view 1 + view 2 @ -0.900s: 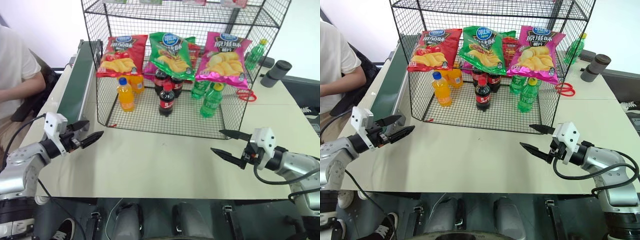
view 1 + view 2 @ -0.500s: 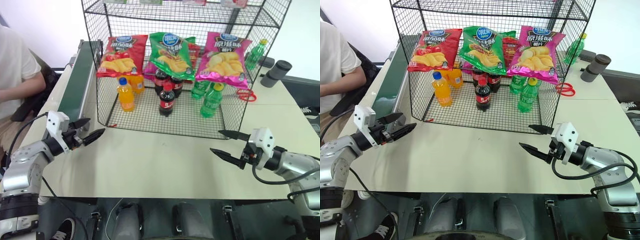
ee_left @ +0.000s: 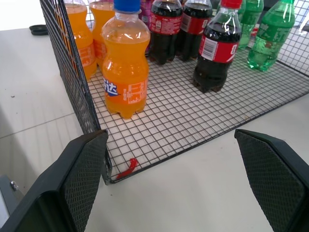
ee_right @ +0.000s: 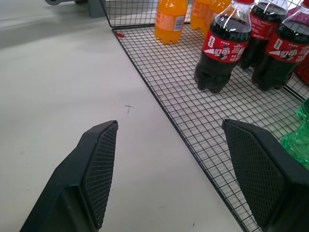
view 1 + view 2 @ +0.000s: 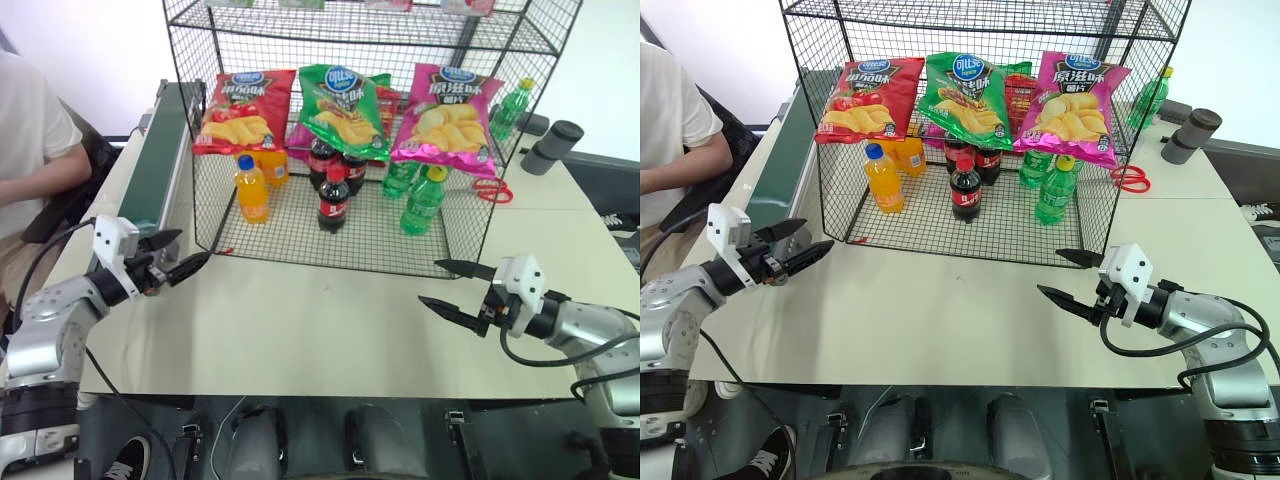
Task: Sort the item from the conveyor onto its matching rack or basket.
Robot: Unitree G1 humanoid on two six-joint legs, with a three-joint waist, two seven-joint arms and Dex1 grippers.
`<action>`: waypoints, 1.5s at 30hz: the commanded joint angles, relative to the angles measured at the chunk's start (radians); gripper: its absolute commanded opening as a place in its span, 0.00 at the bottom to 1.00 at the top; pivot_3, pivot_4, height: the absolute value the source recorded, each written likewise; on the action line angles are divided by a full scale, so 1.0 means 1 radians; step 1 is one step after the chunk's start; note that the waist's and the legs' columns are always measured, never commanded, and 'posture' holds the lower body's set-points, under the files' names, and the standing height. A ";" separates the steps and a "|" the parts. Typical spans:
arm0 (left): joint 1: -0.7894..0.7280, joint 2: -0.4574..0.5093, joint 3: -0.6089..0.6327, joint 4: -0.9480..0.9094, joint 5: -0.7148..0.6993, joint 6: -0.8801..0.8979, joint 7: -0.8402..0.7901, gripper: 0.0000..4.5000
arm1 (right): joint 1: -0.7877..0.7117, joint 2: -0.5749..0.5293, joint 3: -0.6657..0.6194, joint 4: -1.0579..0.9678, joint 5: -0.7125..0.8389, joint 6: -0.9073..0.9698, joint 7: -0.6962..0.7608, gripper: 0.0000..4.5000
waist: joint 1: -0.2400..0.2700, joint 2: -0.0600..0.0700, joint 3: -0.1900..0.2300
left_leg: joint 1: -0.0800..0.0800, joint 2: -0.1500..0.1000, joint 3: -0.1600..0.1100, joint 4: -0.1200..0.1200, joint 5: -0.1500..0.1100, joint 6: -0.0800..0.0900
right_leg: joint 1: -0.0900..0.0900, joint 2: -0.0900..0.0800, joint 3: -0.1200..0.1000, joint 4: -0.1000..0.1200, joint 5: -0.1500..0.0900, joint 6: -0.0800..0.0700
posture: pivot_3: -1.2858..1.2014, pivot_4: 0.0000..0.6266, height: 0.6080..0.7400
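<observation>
The table (image 5: 330,320) is a wide pale surface. The rack (image 5: 355,140) stands on its far half, a tall black wire-grid frame with a mesh floor and an upper tier. The conveyor (image 5: 155,170) runs along the table's left edge, beside the rack's left wall; the visible stretch of dark green belt carries nothing. A person's arm (image 5: 40,170) rests just beyond the belt.

The item (image 5: 345,108), the green chip bag, hangs on the rack's front mesh between a red chip bag (image 5: 243,110) and a pink chip bag (image 5: 448,115). It appears to be in its matching place already. Orange bottles (image 5: 252,188), cola bottles (image 5: 333,198) and green bottles (image 5: 423,200) stand on the mesh floor below. Red scissors (image 5: 494,190) lie on the table to the right of the rack.

The left gripper (image 5: 180,256) hovers near the rack's front left corner, just beside the belt end, with its two fingers spread wide and nothing between them. The right gripper (image 5: 452,287) hovers near the front right corner, also spread and empty.

Recommended procedure: treat this as a standby step.
- Keep both grippers spread and clear of the wire mesh.
- Hold the left gripper near the belt end for any further item.
- Approach a bag by its sealed edge; the glossy film is likely to slip and crush.
</observation>
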 commanded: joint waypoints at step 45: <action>0.033 -0.031 -0.008 -0.040 0.015 -0.060 0.040 1.00 | -0.043 -0.032 -0.005 0.080 -0.031 -0.074 0.048 0.80 | -0.001 0.000 0.000 | 0.000 0.000 0.000 0.001 0.000 0.000 | 0.000 0.000 0.000 0.001 0.000 0.000 | 0.52 0.24 1.00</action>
